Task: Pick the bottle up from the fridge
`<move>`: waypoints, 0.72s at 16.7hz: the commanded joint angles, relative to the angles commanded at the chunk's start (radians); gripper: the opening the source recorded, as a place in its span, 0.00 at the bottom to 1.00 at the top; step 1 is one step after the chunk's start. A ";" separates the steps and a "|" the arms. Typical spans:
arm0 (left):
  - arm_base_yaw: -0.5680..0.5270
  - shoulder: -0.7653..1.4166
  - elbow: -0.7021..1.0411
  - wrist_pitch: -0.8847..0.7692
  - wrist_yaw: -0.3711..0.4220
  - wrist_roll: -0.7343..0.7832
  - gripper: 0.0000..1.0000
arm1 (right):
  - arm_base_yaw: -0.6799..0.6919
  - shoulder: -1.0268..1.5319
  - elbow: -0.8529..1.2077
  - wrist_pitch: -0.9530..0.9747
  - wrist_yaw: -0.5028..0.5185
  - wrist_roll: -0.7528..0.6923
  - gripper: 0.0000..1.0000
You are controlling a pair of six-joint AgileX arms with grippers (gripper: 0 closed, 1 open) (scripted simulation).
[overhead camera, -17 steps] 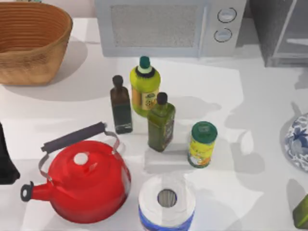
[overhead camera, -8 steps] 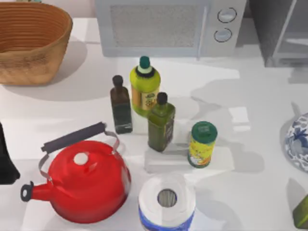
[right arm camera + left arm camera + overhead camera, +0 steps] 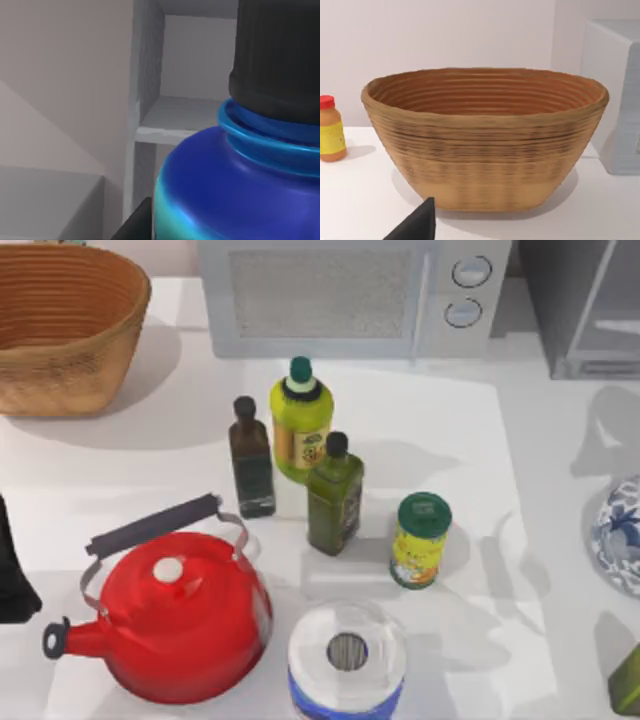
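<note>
The bottle [image 3: 235, 185] is bright blue with a dark ribbed cap and looms very close in the right wrist view. My right gripper is shut on the bottle, and one dark finger [image 3: 139, 220] lies against the bottle's side. Behind the bottle the open fridge [image 3: 185, 117] shows a grey wall and a shelf. In the top view the fridge [image 3: 550, 300] stands at the table's far right corner with its pale door panel swung open. My left arm [image 3: 12, 575] stays parked at the table's left edge.
A microwave [image 3: 340, 295] stands at the back and a wicker basket [image 3: 60, 330] at the back left. Mid-table stand two dark green bottles [image 3: 251, 458], a yellow-green bottle [image 3: 300, 425], a can [image 3: 421, 540], a red kettle [image 3: 180, 615] and a paper roll [image 3: 347, 655]. A blue-patterned bowl [image 3: 620, 535] sits at the right edge.
The arm's shadow on the right half of the table has drifted toward the right edge. The things on the table and the left arm have not moved.
</note>
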 joint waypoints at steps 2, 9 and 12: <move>0.000 0.000 0.000 0.000 0.000 0.000 1.00 | 0.035 -0.197 -0.091 -0.147 0.021 0.007 0.00; 0.000 0.000 0.000 0.000 0.000 0.000 1.00 | 0.121 -0.795 -0.350 -0.580 0.140 0.018 0.00; 0.000 0.000 0.000 0.000 0.000 0.000 1.00 | 0.133 -0.933 -0.439 -0.678 0.191 0.013 0.00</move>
